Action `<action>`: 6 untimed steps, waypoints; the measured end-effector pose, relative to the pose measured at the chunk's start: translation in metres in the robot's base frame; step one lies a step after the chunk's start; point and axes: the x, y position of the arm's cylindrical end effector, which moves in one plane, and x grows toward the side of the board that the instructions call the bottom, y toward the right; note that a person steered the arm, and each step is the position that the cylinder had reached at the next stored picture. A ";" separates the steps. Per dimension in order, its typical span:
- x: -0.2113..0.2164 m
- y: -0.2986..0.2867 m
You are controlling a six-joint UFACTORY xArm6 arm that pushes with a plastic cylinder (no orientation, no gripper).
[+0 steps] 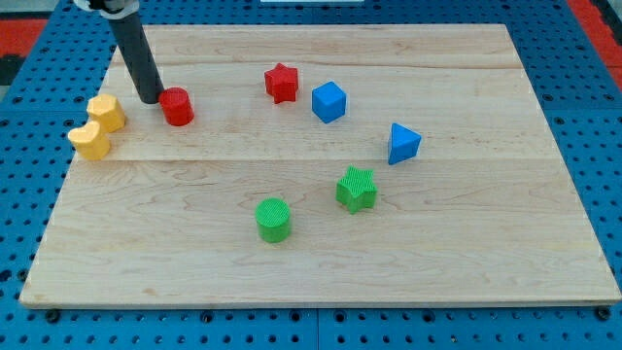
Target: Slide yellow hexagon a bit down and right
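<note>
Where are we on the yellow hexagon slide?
Done: nothing visible; the yellow hexagon sits at the board's left edge, touching the yellow heart-like block. In hand: my tip rests between the hexagon and the red cylinder, right of the hexagon. Left: get up-left of the hexagon, then push down-right.

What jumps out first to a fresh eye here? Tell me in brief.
My tip stands at the view's upper left, just left of the red cylinder and right of the yellow hexagon, with a yellow heart below it. Toward the middle, a green cylinder and green star sit on the wooden board.
</note>
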 end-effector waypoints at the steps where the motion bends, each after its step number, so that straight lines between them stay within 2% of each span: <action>1: -0.040 -0.038; 2: -0.086 -0.060; 4: -0.124 -0.094; 5: -0.122 -0.094; 6: -0.096 -0.094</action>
